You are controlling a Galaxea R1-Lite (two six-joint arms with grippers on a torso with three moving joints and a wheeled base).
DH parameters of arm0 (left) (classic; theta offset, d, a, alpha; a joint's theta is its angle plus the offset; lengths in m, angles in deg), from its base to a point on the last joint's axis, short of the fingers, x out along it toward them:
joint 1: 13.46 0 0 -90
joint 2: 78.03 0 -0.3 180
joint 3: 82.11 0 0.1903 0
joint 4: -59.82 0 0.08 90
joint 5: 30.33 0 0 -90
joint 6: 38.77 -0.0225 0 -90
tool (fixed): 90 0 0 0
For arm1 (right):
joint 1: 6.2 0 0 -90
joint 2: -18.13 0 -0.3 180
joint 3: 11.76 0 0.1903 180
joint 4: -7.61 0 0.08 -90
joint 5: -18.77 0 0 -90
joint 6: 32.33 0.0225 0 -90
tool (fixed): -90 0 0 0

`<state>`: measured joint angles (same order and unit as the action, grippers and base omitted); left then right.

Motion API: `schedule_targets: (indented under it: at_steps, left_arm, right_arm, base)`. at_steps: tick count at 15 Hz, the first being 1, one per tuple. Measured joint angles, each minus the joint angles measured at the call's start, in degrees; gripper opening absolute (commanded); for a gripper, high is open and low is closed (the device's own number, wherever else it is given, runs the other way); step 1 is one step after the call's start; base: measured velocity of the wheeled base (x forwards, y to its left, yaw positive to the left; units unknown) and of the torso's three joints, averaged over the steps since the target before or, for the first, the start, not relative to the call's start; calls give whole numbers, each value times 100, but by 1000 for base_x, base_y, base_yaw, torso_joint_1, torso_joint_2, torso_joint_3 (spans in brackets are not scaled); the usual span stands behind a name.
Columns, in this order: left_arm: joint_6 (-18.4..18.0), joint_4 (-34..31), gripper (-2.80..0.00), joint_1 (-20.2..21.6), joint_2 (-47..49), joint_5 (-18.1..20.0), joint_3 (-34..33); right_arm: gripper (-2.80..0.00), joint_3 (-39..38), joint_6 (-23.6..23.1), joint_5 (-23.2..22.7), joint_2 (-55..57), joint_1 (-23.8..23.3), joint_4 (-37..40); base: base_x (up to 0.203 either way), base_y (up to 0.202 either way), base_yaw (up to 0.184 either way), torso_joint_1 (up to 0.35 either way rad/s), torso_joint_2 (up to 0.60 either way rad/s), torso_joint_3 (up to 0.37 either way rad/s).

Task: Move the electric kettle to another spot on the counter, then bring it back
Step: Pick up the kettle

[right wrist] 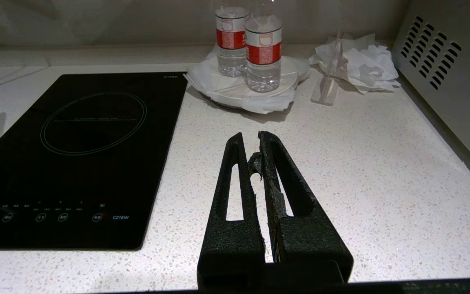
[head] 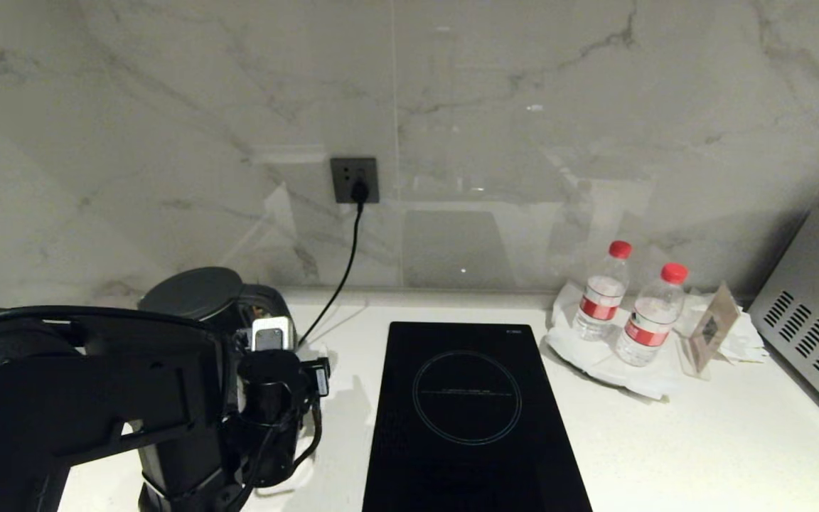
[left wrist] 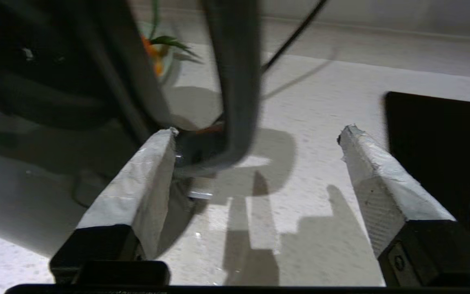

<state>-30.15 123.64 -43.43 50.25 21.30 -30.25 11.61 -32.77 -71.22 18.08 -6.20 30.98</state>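
While left hand [left wrist: 255,163] stands spread beside electric kettle's [head: 196,291] handle | kettle: rigid, glossy, slippery, likely heavy | grip: loop handle | right hand [right wrist: 255,151] pressed together, right of hob [right wrist: 76,155], over table [right wrist: 382,183]

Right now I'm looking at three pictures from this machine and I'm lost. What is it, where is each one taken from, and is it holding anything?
It is a two-armed robot at a white counter. One picture looks down from its head; the others come from a camera on each wrist. The left gripper is by the black electric kettle. Its taped fingers stand wide apart beside the handle, clamping nothing. The right gripper hovers shut and empty over the counter. Also there: a black hob, two water bottles on a plate, crumpled paper and a silver appliance.
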Motion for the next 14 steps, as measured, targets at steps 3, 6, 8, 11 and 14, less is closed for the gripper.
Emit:
schedule_targets:
  at_steps: [3,6,8,11,14]
  left_arm:
    - [-27,-2,0,82,30,12,126]
    - [-175,-1,0,81,30,33,303]
    - [-226,-1,0,81,40,37,432]
    - [-378,-3,0,212,116,47,771]
    - [-400,-60,0,290,222,55,1142]
  right_arm:
    - [-280,0,2,-1,0,0,0]
    - [-280,0,3,1,0,0,0]
    - [-280,0,2,1,0,0,0]
    - [-280,0,3,1,0,0,0]
    - [-280,0,2,1,0,0,0]
  base:
    - [0,0,0,0,0,0]
    - [0,0,0,0,0,0]
    - [0,0,0,0,0,0]
    - [0,0,0,0,0,0]
    - [0,0,0,0,0,0]
